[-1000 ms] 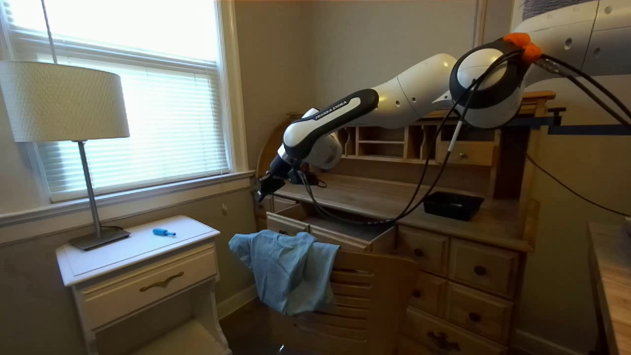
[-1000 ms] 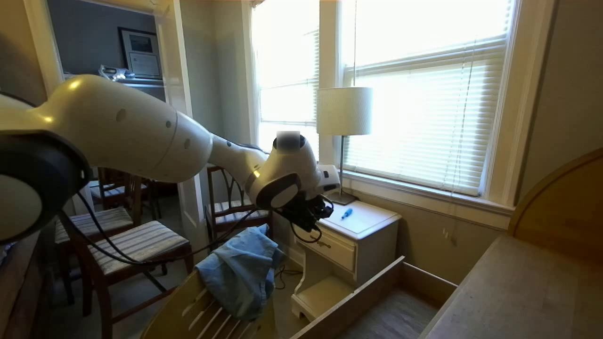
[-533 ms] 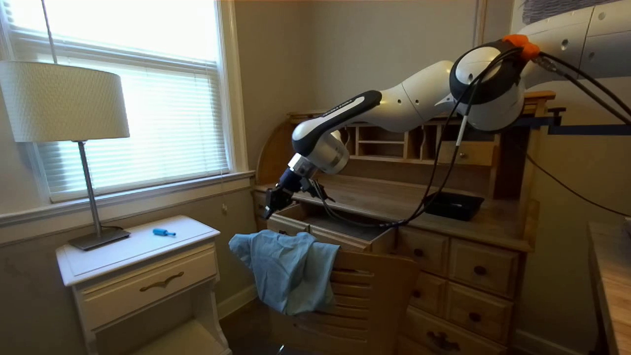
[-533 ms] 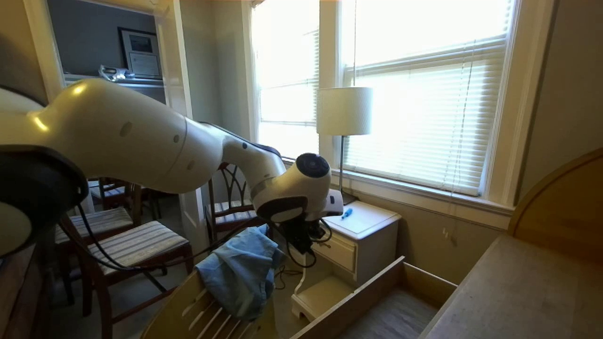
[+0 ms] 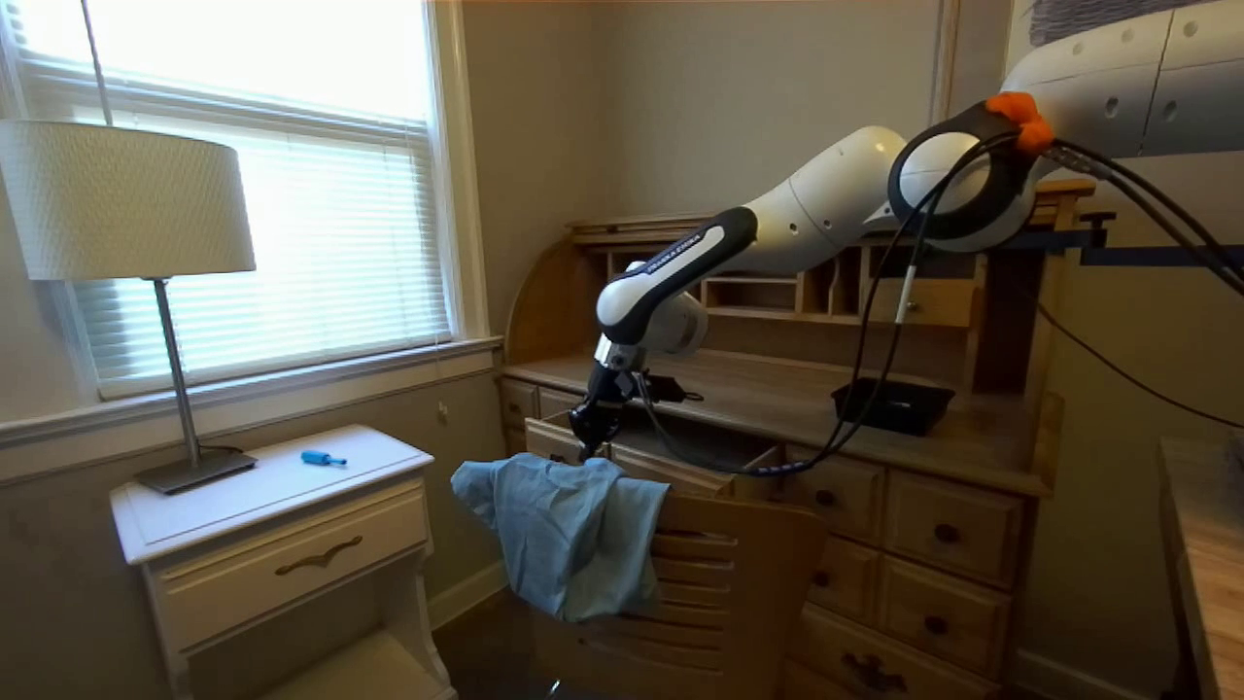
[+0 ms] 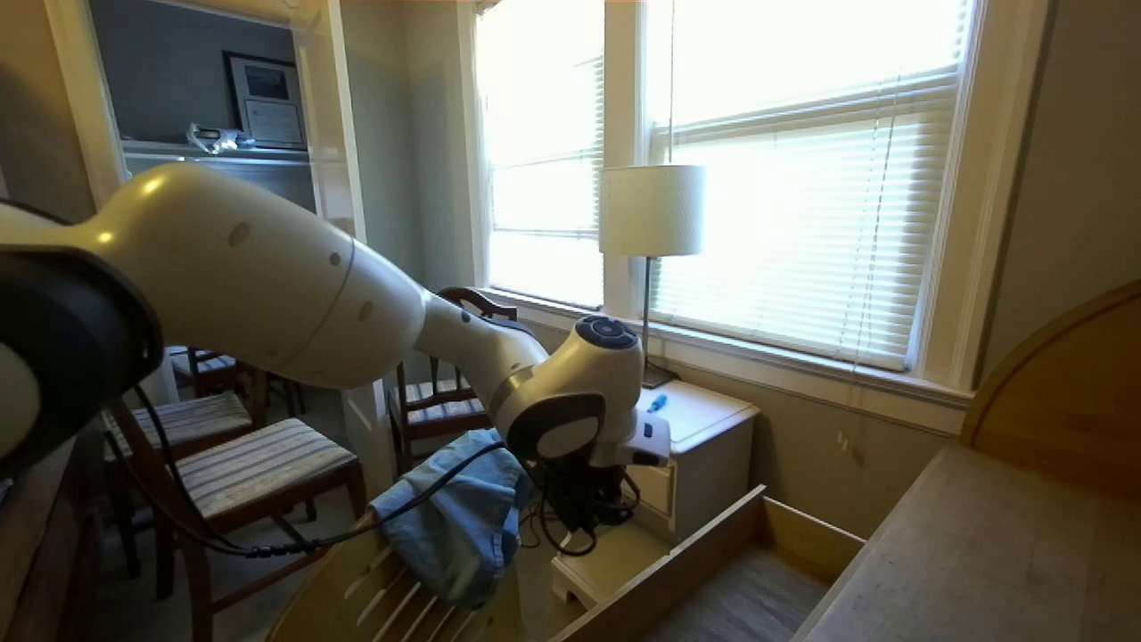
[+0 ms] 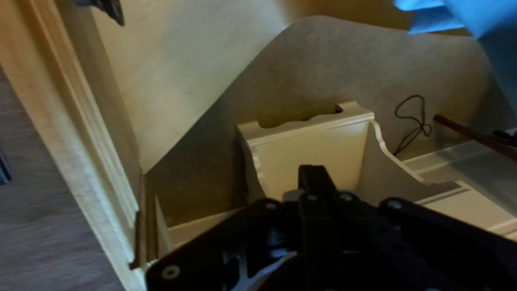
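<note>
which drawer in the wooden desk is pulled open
The wide drawer just under the desktop, behind the chair draped with blue cloth in an exterior view. It alone juts out; the other visible drawers sit shut.

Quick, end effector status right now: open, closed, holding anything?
End effector: closed, nothing seen in its grip.
</note>
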### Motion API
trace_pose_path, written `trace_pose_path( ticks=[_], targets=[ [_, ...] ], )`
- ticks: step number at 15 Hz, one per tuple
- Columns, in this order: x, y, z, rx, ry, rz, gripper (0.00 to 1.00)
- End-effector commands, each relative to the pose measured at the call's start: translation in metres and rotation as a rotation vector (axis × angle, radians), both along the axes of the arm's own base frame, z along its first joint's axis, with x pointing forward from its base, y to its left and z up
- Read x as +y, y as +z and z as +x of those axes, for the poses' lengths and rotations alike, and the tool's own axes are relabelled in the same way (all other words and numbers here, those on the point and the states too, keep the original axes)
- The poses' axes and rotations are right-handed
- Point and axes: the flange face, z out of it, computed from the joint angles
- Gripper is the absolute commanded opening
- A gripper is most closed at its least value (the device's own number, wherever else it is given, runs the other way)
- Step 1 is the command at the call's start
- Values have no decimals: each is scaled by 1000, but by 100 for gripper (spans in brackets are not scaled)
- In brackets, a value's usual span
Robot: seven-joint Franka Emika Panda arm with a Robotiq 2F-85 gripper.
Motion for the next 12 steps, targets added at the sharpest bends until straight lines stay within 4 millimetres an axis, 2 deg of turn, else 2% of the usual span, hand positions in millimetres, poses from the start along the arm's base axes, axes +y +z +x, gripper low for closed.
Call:
trace_pose_path(
  ticks=[1, 5, 10, 12],
  targets=[
    [-1, -4, -5, 99, -76, -114, 0],
    [-11, -6, -10, 185, -139, -245, 0],
    [-36, -17, -27, 329, -222, -465, 0],
    [-35, -15, -28, 343, -256, -511, 0]
  ],
)
